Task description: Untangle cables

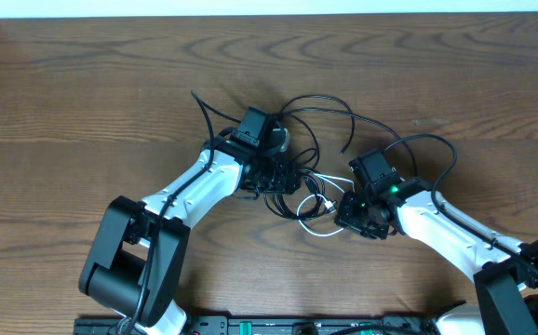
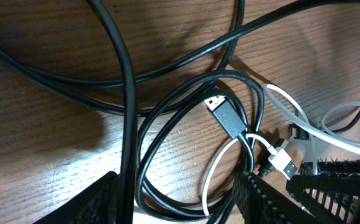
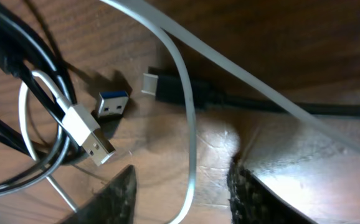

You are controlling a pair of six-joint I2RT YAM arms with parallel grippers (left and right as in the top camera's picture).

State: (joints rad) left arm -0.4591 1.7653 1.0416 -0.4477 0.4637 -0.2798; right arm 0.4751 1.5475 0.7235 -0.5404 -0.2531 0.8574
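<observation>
A dark brown wooden table [image 1: 83, 93] with bold wavy grain fills almost the whole overhead view. Only a narrow white strip [image 1: 269, 7] shows past its far edge, and what it belongs to cannot be told. Lamp glare makes pale patches on the wood in both wrist views. The tangle lies in the middle of the table, between the two arms. The black cable [image 1: 320, 102] throws wide loops toward the far side and doubles into tighter coils nearer the arms. One of its flat plugs [image 2: 227, 115] lies on the wood inside a coil. The white cable [image 1: 317, 228] curls on the near side of the heap and threads through the black coils. Its white plug [image 3: 90, 134] rests against black strands, just beside a black plug with a blue tongue [image 3: 113, 104]. The left gripper [image 2: 175, 182] hangs low over the coils with its jaws spread, black and white loops lying between them, nothing pinched. The right gripper [image 3: 181, 173] is likewise released, its jaws apart either side of a run of white cable on the table.
</observation>
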